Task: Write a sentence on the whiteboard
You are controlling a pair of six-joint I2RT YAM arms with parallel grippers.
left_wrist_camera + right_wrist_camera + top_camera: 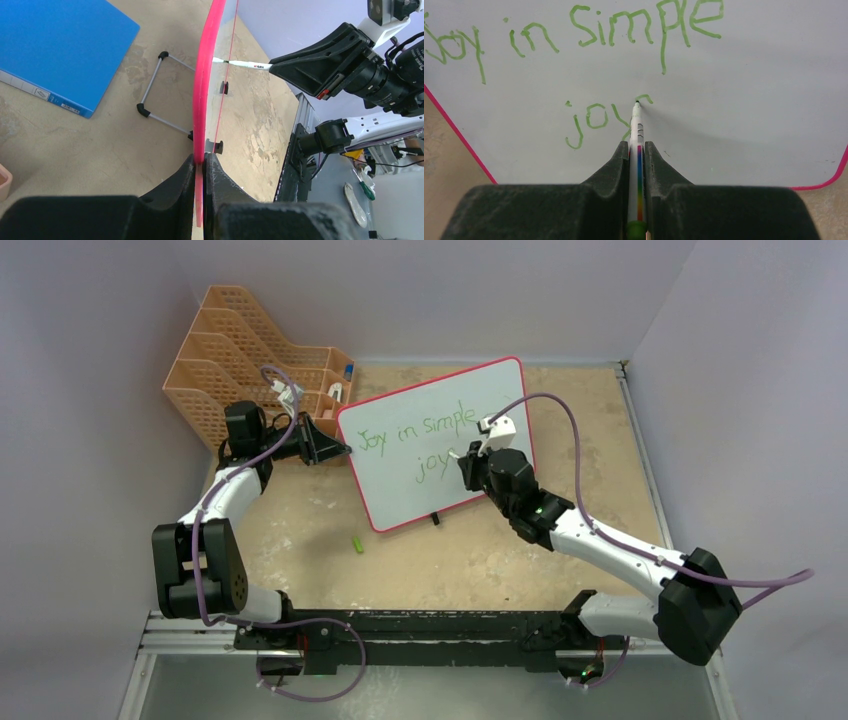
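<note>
Sentence (432,428): final "s" starting at marker (638,125) tip, touching whiteboard (749,100).
Right fingers (611,167): clamped on marker, nearer.
Left fingers (175,192): pinching whiteboard's left edge.

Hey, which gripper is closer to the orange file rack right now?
Left. The left gripper, jaws shut on the edge of the whiteboard, sits right beside the orange file rack. The right gripper holds a marker across the board from it.
</note>
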